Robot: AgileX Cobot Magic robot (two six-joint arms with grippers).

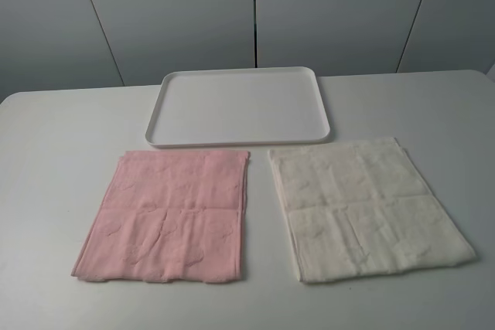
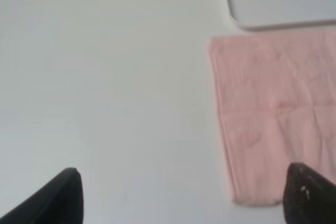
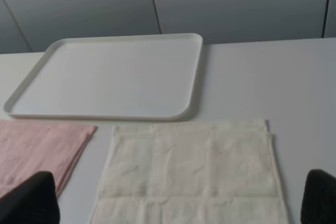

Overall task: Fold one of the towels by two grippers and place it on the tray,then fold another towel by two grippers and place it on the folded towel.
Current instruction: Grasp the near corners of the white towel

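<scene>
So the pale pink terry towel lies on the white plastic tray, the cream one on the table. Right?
No: the pale pink terry towel lies on the table, in front of the flat white plastic tray; the exterior high view shows it. The cream terry towel is correct.

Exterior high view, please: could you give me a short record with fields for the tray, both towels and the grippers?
tray: white, empty, far side of table
pink towel: flat on table, left, in front of tray
cream towel: flat on table, right, apart from pink towel
left gripper: open, empty, high above the table
right gripper: open, empty, facing cream towel
progress: no towel on tray yet
</scene>
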